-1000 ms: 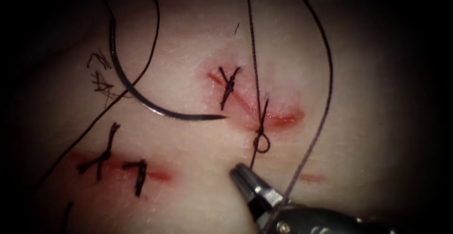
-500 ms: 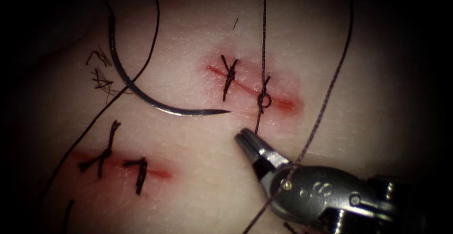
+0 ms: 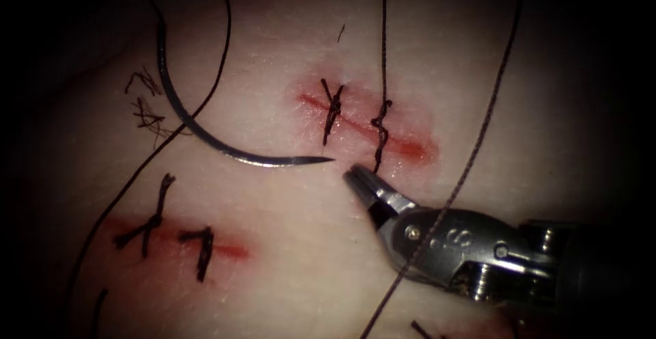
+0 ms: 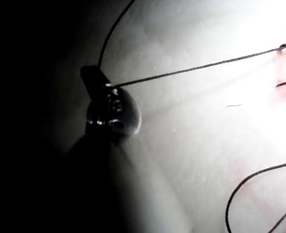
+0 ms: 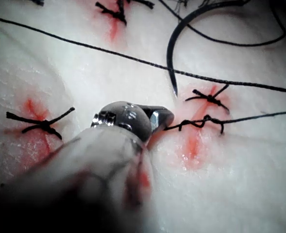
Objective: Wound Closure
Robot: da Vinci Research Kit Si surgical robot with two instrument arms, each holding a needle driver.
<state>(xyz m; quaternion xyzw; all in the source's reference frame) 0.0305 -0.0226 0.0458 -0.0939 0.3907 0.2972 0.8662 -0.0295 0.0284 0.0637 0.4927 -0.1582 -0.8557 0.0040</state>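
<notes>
Endoscope view: our right claw (image 3: 360,178) clamps thread (image 3: 383,45); the loop has cinched on the cut (image 3: 403,149). Needle (image 3: 205,137) lies free left of it. Pull evenly.

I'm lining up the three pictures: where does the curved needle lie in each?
Endoscope view: needle lies free on the tissue, left of the cut.
Right wrist view: needle, tip near the stitched cut.
Left wrist view: I cannot make it out.
Shared landmark: the new knot.

Glossy metal needle (image 3: 205,137); matt braided thread (image 3: 478,141).
</notes>
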